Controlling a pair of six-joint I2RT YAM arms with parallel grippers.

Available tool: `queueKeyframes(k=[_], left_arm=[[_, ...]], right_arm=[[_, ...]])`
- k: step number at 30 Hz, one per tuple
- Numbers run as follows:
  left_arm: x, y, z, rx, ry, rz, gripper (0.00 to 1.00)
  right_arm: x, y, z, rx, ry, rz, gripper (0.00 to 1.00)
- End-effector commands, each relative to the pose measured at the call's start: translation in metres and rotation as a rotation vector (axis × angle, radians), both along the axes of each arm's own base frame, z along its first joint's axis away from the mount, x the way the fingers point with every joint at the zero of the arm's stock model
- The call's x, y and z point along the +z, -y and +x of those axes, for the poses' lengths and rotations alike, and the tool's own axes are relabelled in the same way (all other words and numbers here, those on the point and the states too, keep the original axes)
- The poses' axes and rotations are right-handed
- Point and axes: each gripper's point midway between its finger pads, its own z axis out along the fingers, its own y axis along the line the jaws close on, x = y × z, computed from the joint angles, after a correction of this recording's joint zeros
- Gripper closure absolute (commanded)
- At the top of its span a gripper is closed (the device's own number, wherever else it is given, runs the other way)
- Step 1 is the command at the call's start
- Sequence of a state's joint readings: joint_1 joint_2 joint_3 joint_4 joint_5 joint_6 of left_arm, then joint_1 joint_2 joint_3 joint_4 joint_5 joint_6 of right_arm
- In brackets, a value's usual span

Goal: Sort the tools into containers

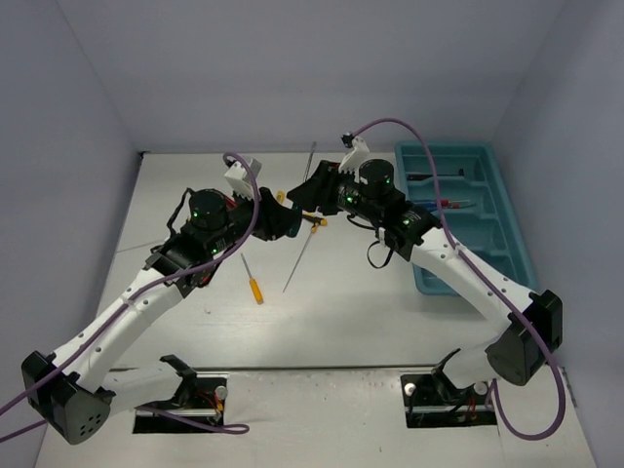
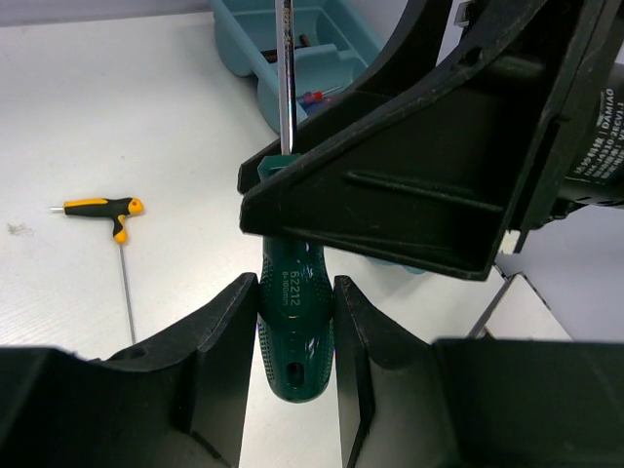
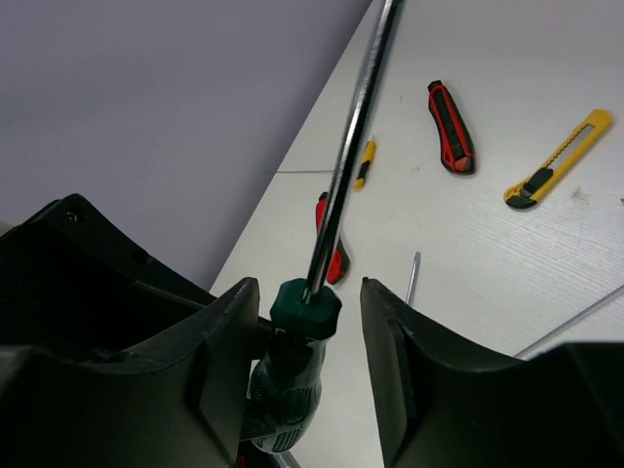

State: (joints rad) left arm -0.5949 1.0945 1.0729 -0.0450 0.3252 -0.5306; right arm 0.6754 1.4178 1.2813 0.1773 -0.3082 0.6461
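Observation:
A green-handled screwdriver (image 2: 295,322) is clamped by its handle between the fingers of my left gripper (image 2: 294,292), with its steel shaft pointing away. My right gripper (image 3: 307,292) is open, with its jaws on either side of the screwdriver's green collar (image 3: 306,307). Its left finger is close to the collar and its right finger stands clear of it. From above, the two grippers meet at mid-table, the left gripper (image 1: 289,219) and the right gripper (image 1: 295,197). The teal tray (image 1: 517,234) lies at the right and holds a few tools in its far compartments. It also shows in the left wrist view (image 2: 336,54).
On the table lie a yellow-handled screwdriver (image 1: 254,286), a thin rod (image 1: 302,255) and a yellow-and-black T-handle key (image 2: 102,207). The right wrist view shows a red utility knife (image 3: 450,127), a yellow utility knife (image 3: 558,161), a small yellow screwdriver (image 3: 365,163) and another red tool (image 3: 336,261).

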Motion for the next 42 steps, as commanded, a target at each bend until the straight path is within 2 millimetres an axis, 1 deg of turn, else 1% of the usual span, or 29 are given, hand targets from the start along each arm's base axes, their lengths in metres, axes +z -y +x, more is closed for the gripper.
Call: queueKeyframes(k=[1, 2, 3, 4, 6, 7, 8, 9, 10, 11, 12, 13, 14, 16, 17, 19, 20, 21, 22, 23, 24, 26, 27, 29, 32, 34, 37, 40, 42], left_arm=[[0.054, 0.009, 0.006, -0.019, 0.158, -0.079, 1.0], [0.054, 0.009, 0.009, -0.016, 0.159, -0.073, 1.0], [0.054, 0.009, 0.01, -0.011, 0.159, -0.071, 1.0], [0.053, 0.009, 0.011, -0.008, 0.156, -0.067, 1.0], [0.049, 0.009, 0.015, 0.007, 0.136, -0.054, 0.99], [0.045, 0.005, 0.019, 0.039, 0.121, -0.042, 0.94], [0.038, 0.002, 0.023, 0.067, 0.095, -0.023, 0.82], [0.027, -0.002, 0.024, 0.089, 0.054, 0.009, 0.6], [0.018, -0.007, 0.027, 0.118, 0.025, 0.037, 0.44], [0.009, -0.013, 0.029, 0.15, -0.004, 0.062, 0.32], [0.0, -0.019, 0.03, 0.183, -0.033, 0.085, 0.23], [-0.009, -0.027, 0.03, 0.221, -0.062, 0.112, 0.18], [-0.017, -0.034, 0.029, 0.253, -0.088, 0.137, 0.16], [-0.041, -0.056, 0.025, 0.351, -0.171, 0.209, 0.16], [-0.054, -0.069, 0.022, 0.402, -0.214, 0.249, 0.16], [-0.079, -0.089, 0.013, 0.48, -0.297, 0.321, 0.16], [-0.095, -0.099, 0.006, 0.512, -0.345, 0.363, 0.16], [-0.111, -0.106, -0.001, 0.532, -0.39, 0.392, 0.16], [-0.12, -0.11, -0.004, 0.547, -0.42, 0.395, 0.16], [-0.129, -0.112, -0.008, 0.55, -0.445, 0.399, 0.16], [-0.142, -0.114, -0.012, 0.552, -0.485, 0.403, 0.16], [-0.163, -0.117, -0.02, 0.568, -0.544, 0.416, 0.16], [-0.17, -0.119, -0.021, 0.576, -0.562, 0.421, 0.16], [-0.18, -0.121, -0.022, 0.588, -0.591, 0.434, 0.16], [-0.201, -0.121, -0.02, 0.596, -0.642, 0.487, 0.16], [-0.212, -0.121, -0.018, 0.597, -0.671, 0.522, 0.16], [-0.233, -0.118, -0.018, 0.595, -0.734, 0.567, 0.16], [-0.251, -0.115, -0.018, 0.599, -0.791, 0.594, 0.16], [-0.262, -0.115, -0.019, 0.602, -0.821, 0.62, 0.16]], right_arm=[[0.022, -0.012, -0.004, 0.046, 0.06, 0.077, 0.65], [0.021, -0.011, -0.004, 0.043, 0.061, 0.076, 0.72], [0.021, -0.01, -0.004, 0.038, 0.063, 0.074, 0.84], [0.021, -0.009, -0.002, 0.029, 0.069, 0.069, 0.91], [0.019, -0.003, 0.003, -0.002, 0.075, 0.059, 1.0], [0.02, 0.004, 0.009, -0.028, 0.079, 0.059, 1.0], [0.021, 0.012, 0.015, -0.056, 0.083, 0.058, 1.0], [0.021, 0.021, 0.02, -0.09, 0.084, 0.057, 1.0], [0.021, 0.038, 0.03, -0.147, 0.08, 0.058, 1.0], [0.02, 0.058, 0.042, -0.215, 0.076, 0.06, 1.0], [0.019, 0.081, 0.055, -0.29, 0.073, 0.061, 1.0], [0.015, 0.116, 0.074, -0.406, 0.062, 0.055, 1.0], [0.011, 0.144, 0.085, -0.493, 0.052, 0.048, 1.0], [-0.001, 0.215, 0.107, -0.695, 0.023, 0.019, 1.0], [-0.007, 0.248, 0.114, -0.797, 0.007, 0.004, 1.0], [-0.028, 0.307, 0.129, -0.976, -0.032, -0.027, 1.0], [-0.036, 0.331, 0.135, -1.04, -0.051, -0.037, 1.0], [-0.042, 0.348, 0.14, -1.083, -0.066, -0.04, 1.0], [-0.053, 0.369, 0.146, -1.131, -0.096, -0.041, 1.0], [-0.07, 0.389, 0.153, -1.175, -0.139, -0.041, 1.0], [-0.08, 0.402, 0.161, -1.2, -0.165, -0.043, 1.0], [-0.084, 0.417, 0.175, -1.236, -0.184, -0.021, 1.0], [-0.091, 0.422, 0.183, -1.248, -0.2, -0.012, 1.0], [-0.117, 0.431, 0.2, -1.266, -0.259, -0.006, 1.0], [-0.136, 0.439, 0.218, -1.287, -0.301, 0.014, 0.98], [-0.153, 0.442, 0.226, -1.301, -0.338, 0.029, 0.87], [-0.159, 0.445, 0.231, -1.313, -0.351, 0.029, 0.65], [-0.156, 0.446, 0.229, -1.308, -0.339, 0.005, 0.5], [-0.145, 0.447, 0.226, -1.298, -0.31, -0.022, 0.41]])
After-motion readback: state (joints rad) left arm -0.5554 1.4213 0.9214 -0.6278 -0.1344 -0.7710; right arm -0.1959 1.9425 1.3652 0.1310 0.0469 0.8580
